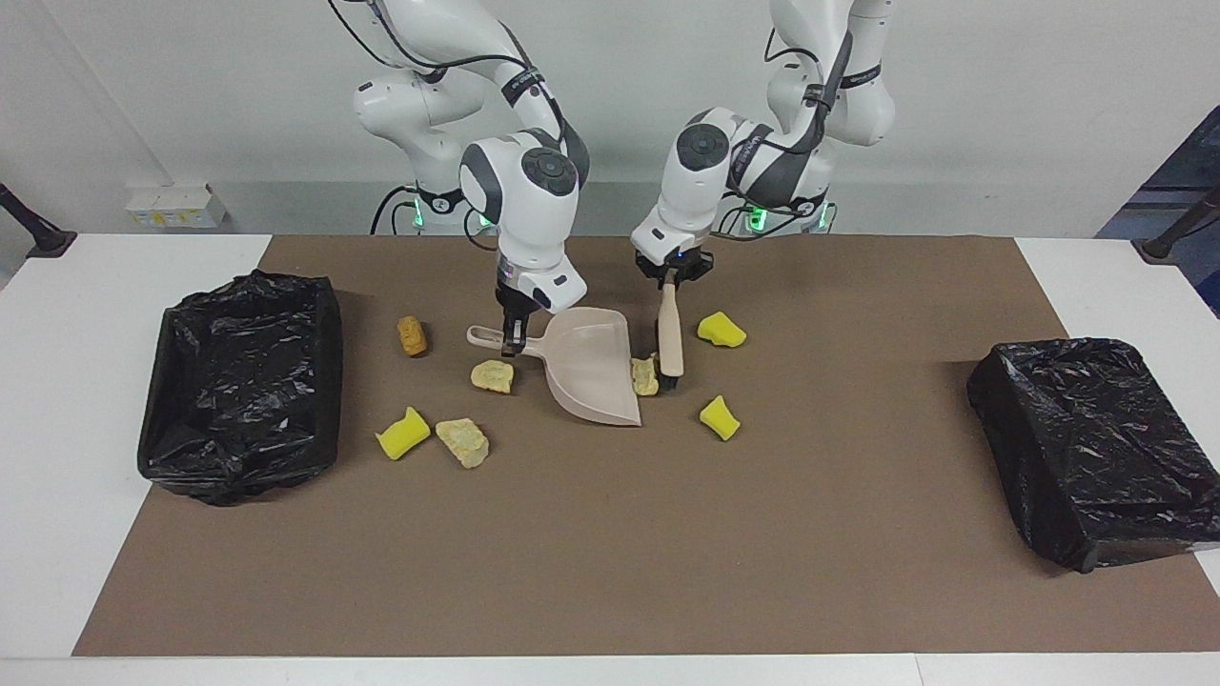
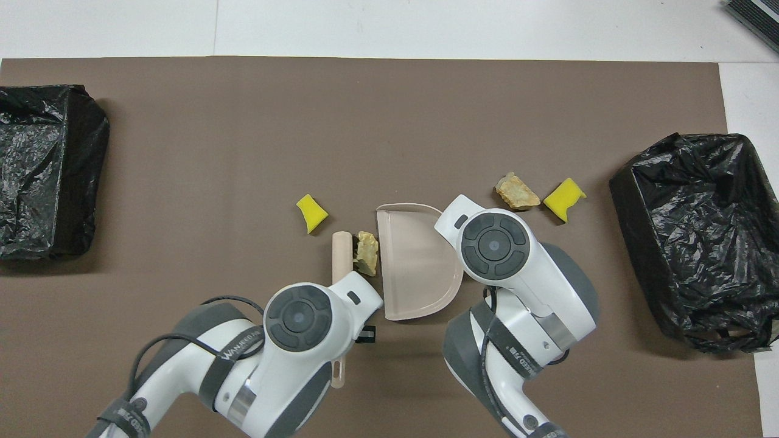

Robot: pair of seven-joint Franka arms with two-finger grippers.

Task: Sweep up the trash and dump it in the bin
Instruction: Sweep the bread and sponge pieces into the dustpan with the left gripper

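Facing view shows the nearest of the trash, a tan lump, lying right at the open lip of the dustpan, pinned between that lip and the black bristles of the brush. That placement looks deliberate: the brush head stands just to the lump's outer side so a short push would carry it over the lip.

The left gripper is clenched on the brush's handle end, well up the stick from the lump, so its fingers are apart from the scrap and only the bristles meet it. The right gripper is clamped on the dustpan's handle, apparently to hold the pan steady with its mouth facing the brush; it touches no trash.

Two yellow sponge chunks lie outside the brush, toward the left arm's end: one nearer the robots, one farther. Four more scraps sit on the pan's handle side: a tan lump just by the handle, a brown one, a yellow chunk and another tan lump. Black-lined bins stand at either end of the brown mat, both still without visible scraps.
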